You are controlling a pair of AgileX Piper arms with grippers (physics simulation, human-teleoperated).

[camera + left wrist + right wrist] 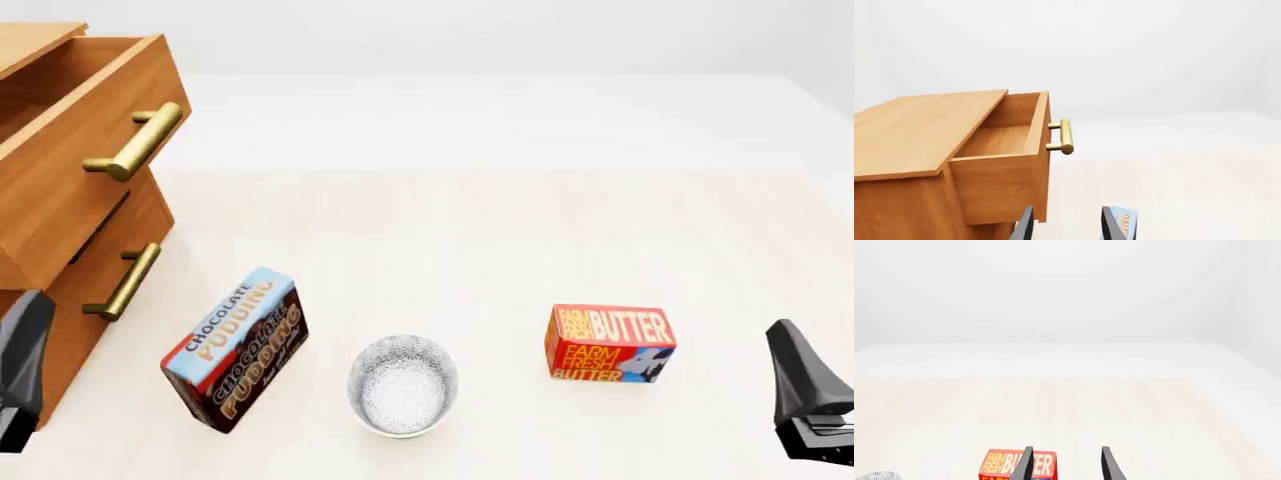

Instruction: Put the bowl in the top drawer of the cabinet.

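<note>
The left gripper and right gripper hover low at the near edge, fingers parted and empty. Between them on the pale wooden table sits the small round white bowl, speckled fine dark grey, upright, beside a tilted chocolate pudding box and a red butter box. Farther left, the light-brown wooden cabinet has its top drawer, with a brass bar handle, pulled out.
</note>
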